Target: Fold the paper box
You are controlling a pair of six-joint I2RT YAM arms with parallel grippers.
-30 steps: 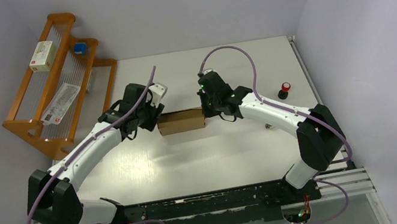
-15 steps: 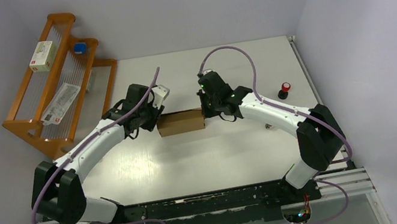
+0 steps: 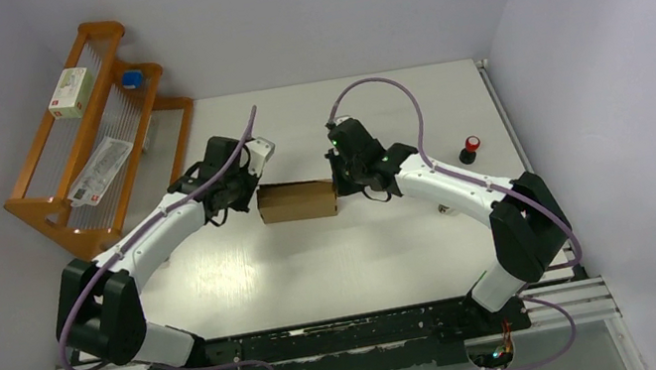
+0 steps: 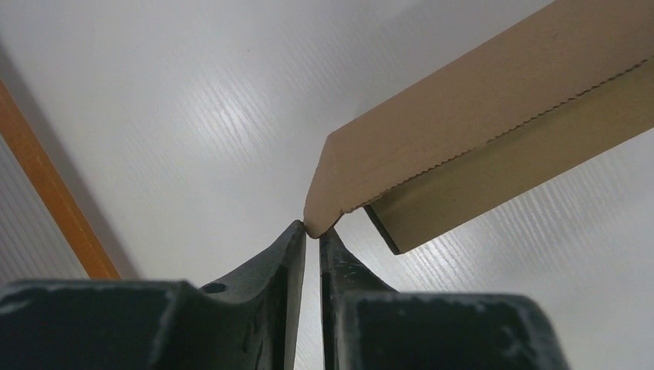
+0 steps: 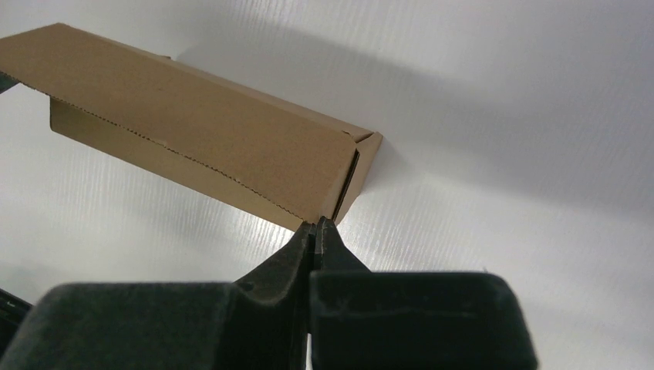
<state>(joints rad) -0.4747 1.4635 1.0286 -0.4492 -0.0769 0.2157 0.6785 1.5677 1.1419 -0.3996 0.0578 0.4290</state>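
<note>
The paper box (image 3: 298,200) is a small brown cardboard box lying on the white table between my two grippers. My left gripper (image 3: 245,195) is at its left end. In the left wrist view the left gripper (image 4: 312,230) is nearly shut, its tips pinching the rounded corner of the box lid (image 4: 478,116), which stands a little above the box wall. My right gripper (image 3: 340,183) is at the right end. In the right wrist view the right gripper (image 5: 315,223) is fully shut, its tips touching the near right corner of the box (image 5: 193,123).
A wooden rack (image 3: 86,145) at the far left holds a small white box (image 3: 72,92), a blue item and a flat packet. A small red and black object (image 3: 470,149) stands at the right of the table. Walls close in left, back and right.
My left gripper has shifted slightly left and back at the box's left end. The box has turned a little, now lying slightly tilted. The right arm has hardly moved.
</note>
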